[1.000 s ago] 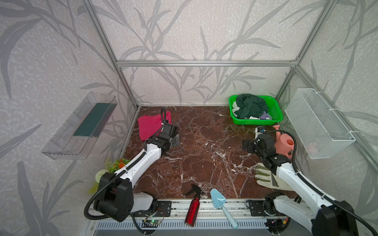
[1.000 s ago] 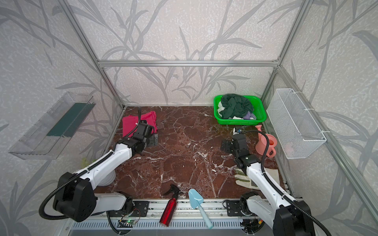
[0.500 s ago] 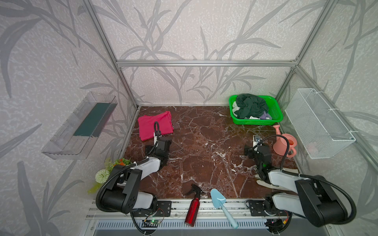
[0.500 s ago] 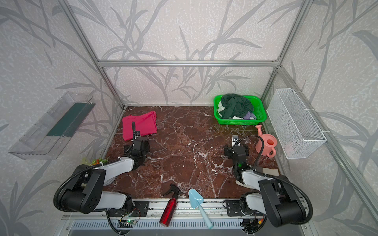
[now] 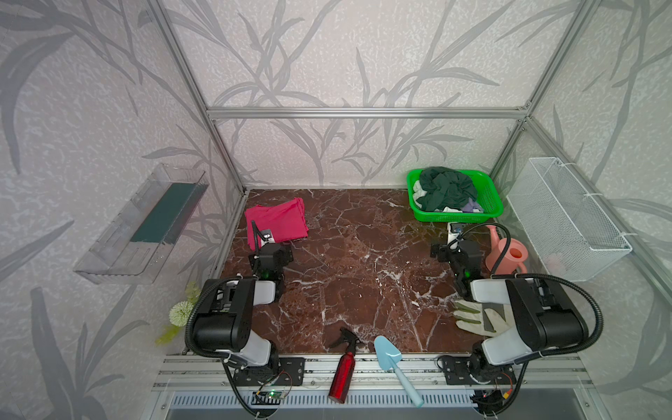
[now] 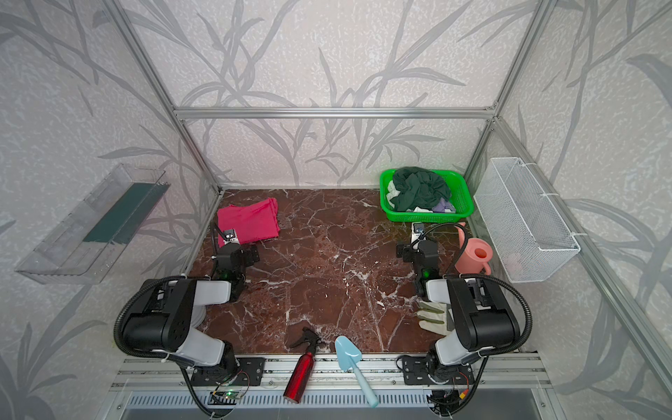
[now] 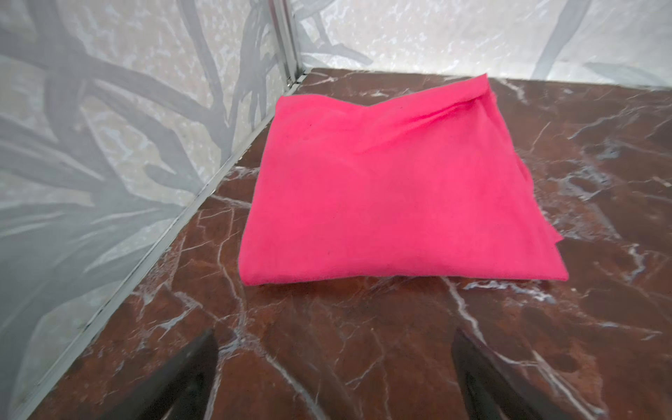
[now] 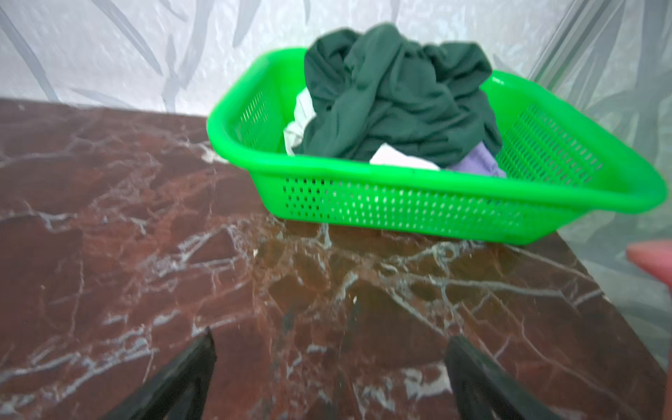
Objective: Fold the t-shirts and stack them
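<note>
A bright pink-red t-shirt [image 5: 276, 222] [image 6: 251, 220] lies folded flat at the back left corner of the marble table; the left wrist view shows it [image 7: 392, 189] just ahead of my left gripper [image 7: 334, 336], which is open and empty over bare marble. A crumpled dark green t-shirt [image 5: 447, 187] [image 8: 392, 91] tops a green basket [image 5: 454, 217] at the back right, with white [image 8: 298, 123] and lavender [image 8: 476, 165] cloth under it. My right gripper [image 8: 331, 336] is open and empty, a short way in front of the basket. In both top views each arm is folded low.
A pink watering can [image 5: 507, 254] stands right of my right gripper. A pale glove [image 5: 480, 320] lies under the right arm. A red spray bottle [image 5: 342, 367] and blue trowel [image 5: 391, 358] lie at the front edge. A wire basket [image 5: 567, 218] and clear shelf [image 5: 145, 222] hang on the side walls.
Both arms have sunk lower and folded down. My left gripper has moved left and down, to just in front of the pink-red shirt's near edge. Both grippers stay open.
</note>
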You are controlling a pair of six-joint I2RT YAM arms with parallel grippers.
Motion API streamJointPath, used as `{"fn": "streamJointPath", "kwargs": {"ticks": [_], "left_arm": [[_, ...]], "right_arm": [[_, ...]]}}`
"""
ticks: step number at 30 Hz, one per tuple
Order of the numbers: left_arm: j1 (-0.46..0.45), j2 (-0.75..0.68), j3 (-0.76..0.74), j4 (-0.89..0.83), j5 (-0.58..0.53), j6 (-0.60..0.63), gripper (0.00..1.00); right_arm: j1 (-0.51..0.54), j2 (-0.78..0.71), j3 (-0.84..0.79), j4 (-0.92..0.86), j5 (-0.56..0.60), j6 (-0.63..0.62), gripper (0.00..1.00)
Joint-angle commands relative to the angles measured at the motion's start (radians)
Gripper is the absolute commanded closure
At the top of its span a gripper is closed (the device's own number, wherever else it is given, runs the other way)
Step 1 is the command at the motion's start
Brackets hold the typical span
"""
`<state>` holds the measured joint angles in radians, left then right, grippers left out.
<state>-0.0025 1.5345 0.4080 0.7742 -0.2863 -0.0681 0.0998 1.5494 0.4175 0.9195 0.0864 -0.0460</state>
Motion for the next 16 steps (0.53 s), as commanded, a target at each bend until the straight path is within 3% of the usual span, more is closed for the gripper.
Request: {"fn": "streamJointPath", "kwargs": {"ticks": [1, 4, 5, 16], "left_arm": [[0.002, -0.02, 0.012, -0.009, 0.064, -0.006, 0.01], [0.001, -0.017, 0.01, 0.001, 0.062, -0.004, 0.01], [0.001, -0.012, 0.005, 0.02, 0.059, -0.001, 0.01], [0.001, -0.014, 0.008, 0.011, 0.061, -0.002, 0.01]], "right_arm": [[-0.006, -0.004, -0.026, -0.037, -0.065, -0.002, 0.01], [-0.005, 0.014, -0.025, -0.026, -0.123, -0.024, 0.01], [-0.006, 0.023, -0.038, 0.032, -0.114, -0.016, 0.01], [-0.009, 0.018, -0.025, -0.003, -0.135, -0.02, 0.01]]}}
